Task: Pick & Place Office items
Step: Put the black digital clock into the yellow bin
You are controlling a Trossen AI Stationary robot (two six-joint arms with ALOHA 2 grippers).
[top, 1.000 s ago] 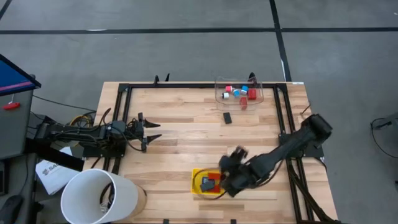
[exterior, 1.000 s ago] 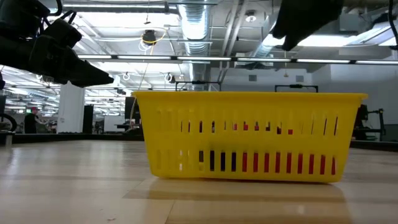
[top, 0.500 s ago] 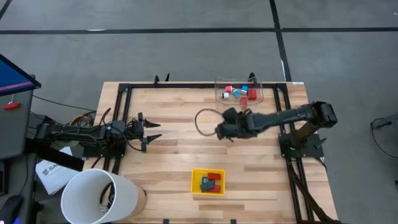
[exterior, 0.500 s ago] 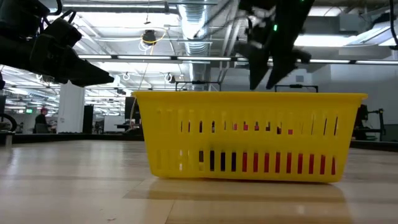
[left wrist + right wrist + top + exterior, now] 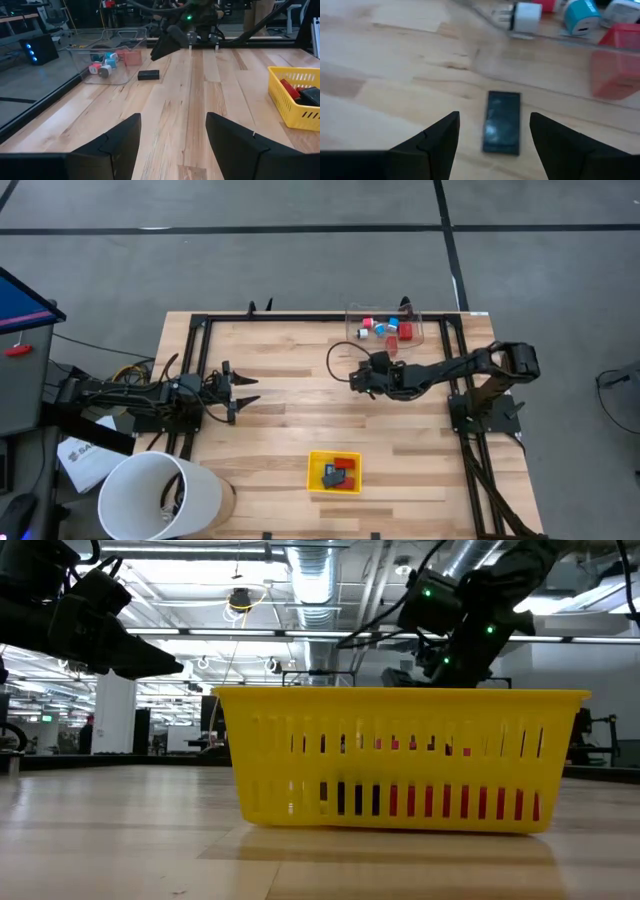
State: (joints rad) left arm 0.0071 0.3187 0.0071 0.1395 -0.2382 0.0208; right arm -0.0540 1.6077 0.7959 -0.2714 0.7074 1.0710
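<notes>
Right gripper (image 5: 358,377) is out over the middle-back of the tabletop (image 5: 280,440), fingers apart and empty, lined up on a flat black piece (image 5: 502,121) lying on the wood just outside the clear plastic box (image 5: 385,337). In the right wrist view the piece sits between the two dark fingers, not touched yet

Step in hand looks like the approach for the next pick. Yellow tray (image 5: 314,480) near the front edge already has red and black pieces in it (image 5: 340,470); more office items, red, blue and white (image 5: 385,330), remain in the clear box

Left gripper (image 5: 236,393) waits at the left side of the tabletop, fingers apart, holding nothing

Next move probably calls for: drop straight down so the fingers straddle the black piece across its narrow width, close, lift, carry to the yellow tray. The piece is thin and lies flat, so fingertips need to get right down to the wood or it may slip. The box wall is near, so keep clear of it

White bucket (image 5: 160,495) at the front-left corner, not involved
</notes>
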